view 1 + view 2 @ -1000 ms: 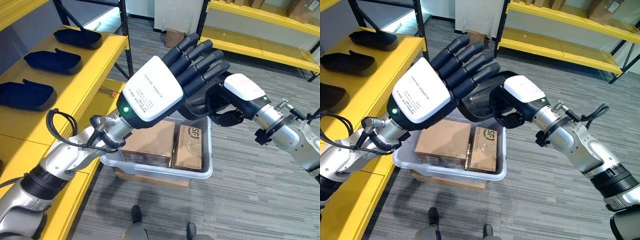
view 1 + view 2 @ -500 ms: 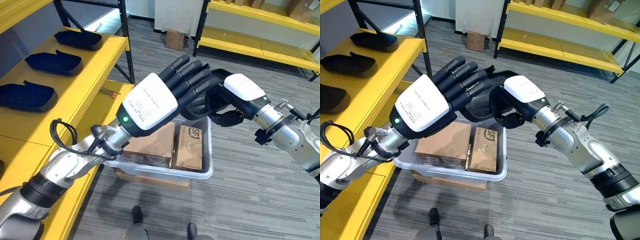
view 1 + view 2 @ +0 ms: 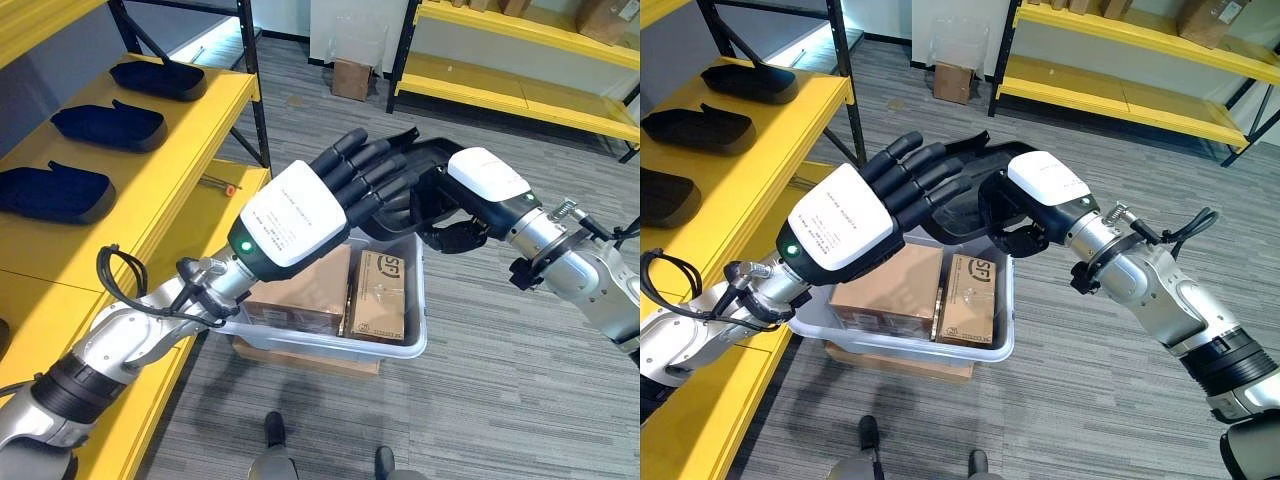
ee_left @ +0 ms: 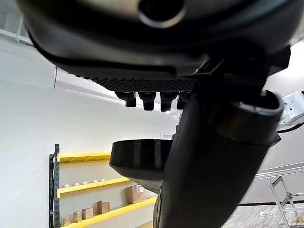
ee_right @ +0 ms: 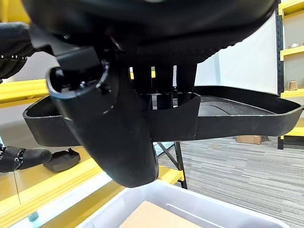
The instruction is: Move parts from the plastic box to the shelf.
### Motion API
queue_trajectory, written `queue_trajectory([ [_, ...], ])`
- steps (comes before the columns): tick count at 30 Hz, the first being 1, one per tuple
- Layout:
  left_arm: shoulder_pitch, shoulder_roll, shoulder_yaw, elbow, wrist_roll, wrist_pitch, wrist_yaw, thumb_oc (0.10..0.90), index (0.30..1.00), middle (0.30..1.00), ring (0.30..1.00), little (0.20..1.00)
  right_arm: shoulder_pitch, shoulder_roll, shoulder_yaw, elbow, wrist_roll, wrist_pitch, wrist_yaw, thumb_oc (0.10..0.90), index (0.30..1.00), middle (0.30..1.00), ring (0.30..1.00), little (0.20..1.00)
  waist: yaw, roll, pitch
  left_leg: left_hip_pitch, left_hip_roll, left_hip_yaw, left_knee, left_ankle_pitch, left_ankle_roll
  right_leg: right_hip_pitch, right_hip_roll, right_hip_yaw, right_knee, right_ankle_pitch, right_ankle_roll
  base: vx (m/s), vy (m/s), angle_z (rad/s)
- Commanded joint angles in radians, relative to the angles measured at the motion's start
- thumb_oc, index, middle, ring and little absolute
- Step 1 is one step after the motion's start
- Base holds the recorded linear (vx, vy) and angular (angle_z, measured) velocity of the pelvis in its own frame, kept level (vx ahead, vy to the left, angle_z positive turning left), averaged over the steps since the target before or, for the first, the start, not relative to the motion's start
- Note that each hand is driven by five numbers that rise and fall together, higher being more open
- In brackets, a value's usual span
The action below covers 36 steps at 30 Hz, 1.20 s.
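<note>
Right hand point(image 3: 1025, 205) gripping black plastic tray part point(image 5: 228, 114) by its rim, thumb below and fingers over edge, holding it above white plastic box point(image 3: 405, 350). Left hand point(image 3: 330, 190) reaching in with fingers straight and relaxed, fingertips above part's left end and thumb below, not touching it yet (holding nothing itself). Two cardboard cartons point(image 3: 380, 298) sitting inside box, which is resting on flat cardboard on grey floor. Three more black parts point(image 3: 108, 122) lying in row on yellow shelf point(image 3: 180, 150) at robot's left.

A matt black plastic part point(image 5: 228, 114) hangs above a translucent plastic box point(image 3: 390, 345) of brown cardboard cartons point(image 3: 305, 290), beside glossy yellow shelving point(image 3: 180, 130).
</note>
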Motion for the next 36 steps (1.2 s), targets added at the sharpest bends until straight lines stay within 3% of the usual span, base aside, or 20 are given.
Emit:
queue_trajectory([
  [1,-0.012,-0.022,0.063,0.040,-0.024,0.017,0.042,0.900,1.000,1.000,1.000,1.000,-0.105,0.026,-0.080,0.016,0.075,-0.028,-0.074,0.400,0.300,0.300,0.300,0.300,0.008,-0.022,-0.148,-0.001,0.110,-0.031,0.011,-0.054,-0.065,0.038,-0.024,-0.017,0.033,-0.079,0.016,0.00,0.000,0.00],
  [16,-0.026,-0.120,0.027,0.136,-0.005,0.052,0.041,0.900,1.000,1.000,1.000,1.000,-0.094,0.063,-0.085,0.011,0.061,-0.018,-0.070,0.400,0.300,0.300,0.300,0.300,-0.005,-0.020,-0.147,0.005,0.114,-0.021,0.010,-0.057,-0.063,0.033,-0.024,-0.001,0.028,-0.075,0.014,0.00,0.003,-0.03],
  [36,-0.226,-0.182,-0.182,0.235,0.030,0.051,0.002,0.900,1.000,1.000,1.000,1.000,-0.196,0.111,-0.010,0.017,0.071,-0.012,-0.071,0.400,0.300,0.300,0.300,0.300,-0.029,-0.018,-0.149,0.006,0.121,-0.014,0.010,-0.054,-0.065,0.029,-0.019,0.013,0.030,-0.074,0.010,0.00,0.001,0.00],
])
